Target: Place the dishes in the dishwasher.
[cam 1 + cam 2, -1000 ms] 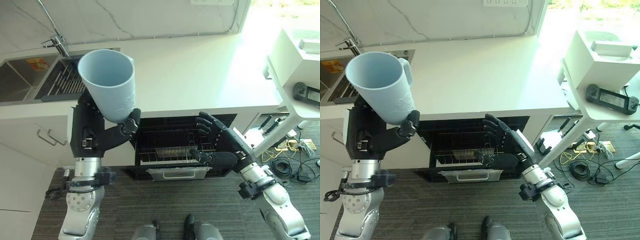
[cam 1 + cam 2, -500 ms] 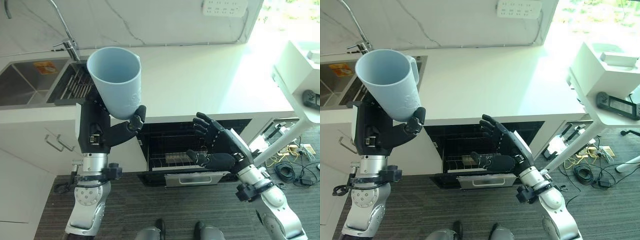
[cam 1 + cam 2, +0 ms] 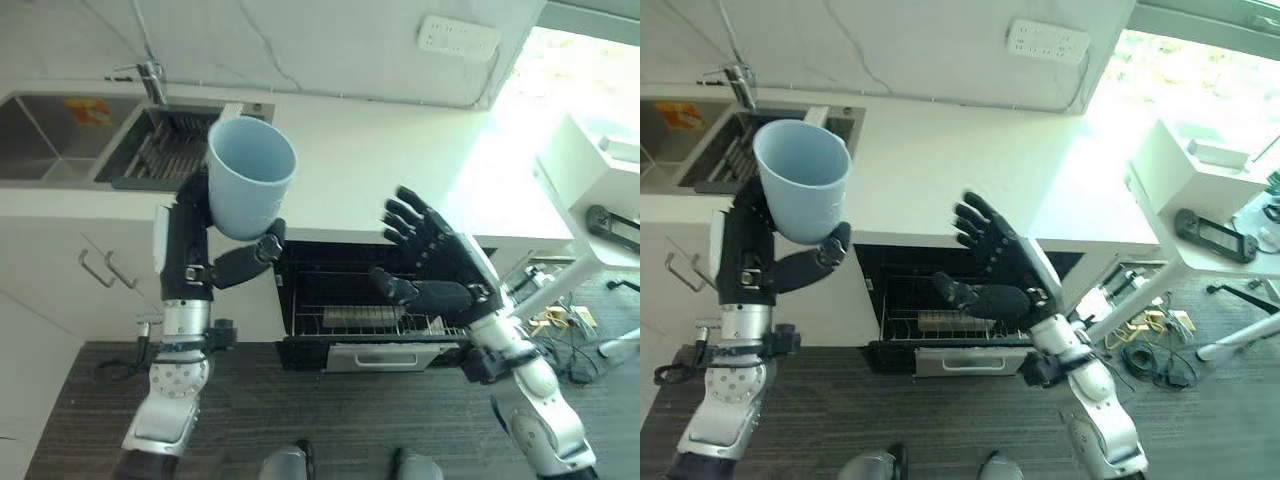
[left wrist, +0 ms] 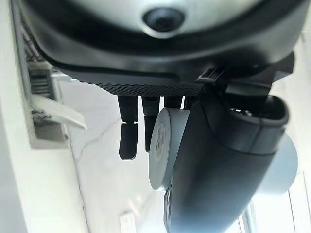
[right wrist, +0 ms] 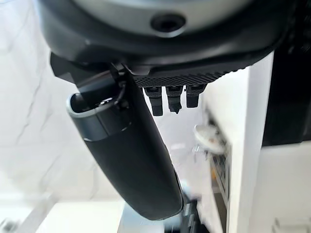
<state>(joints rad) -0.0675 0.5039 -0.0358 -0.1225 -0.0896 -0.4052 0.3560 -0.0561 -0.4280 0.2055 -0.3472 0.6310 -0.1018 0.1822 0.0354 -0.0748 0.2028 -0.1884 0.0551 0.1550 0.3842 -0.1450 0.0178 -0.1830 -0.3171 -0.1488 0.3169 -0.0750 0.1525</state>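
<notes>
Two hands are hanging above the open dishwasher (image 3: pixel 375 300): the left hand (image 3: pixel 215 262) is gripping a pale blue cup (image 3: pixel 248 190) upright over the counter edge (image 3: pixel 330 215), while the right hand (image 3: pixel 435 270) is spreading its fingers, holding nothing.

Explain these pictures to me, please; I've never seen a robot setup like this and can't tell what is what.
This is a humanoid robot standing at a kitchen counter. The two wide pictures come from cameras on its head, looking down at its own arms. The two close, dark pictures come from cameras on its wrists, looking along each hand. Its left hand has fingers and thumb curled round a pale blue cup, held upright in the air. Its right hand is open, holds nothing, and hangs in front of the open dishwasher, whose wire rack is pulled out. A sink sits at the counter's left end.
</notes>
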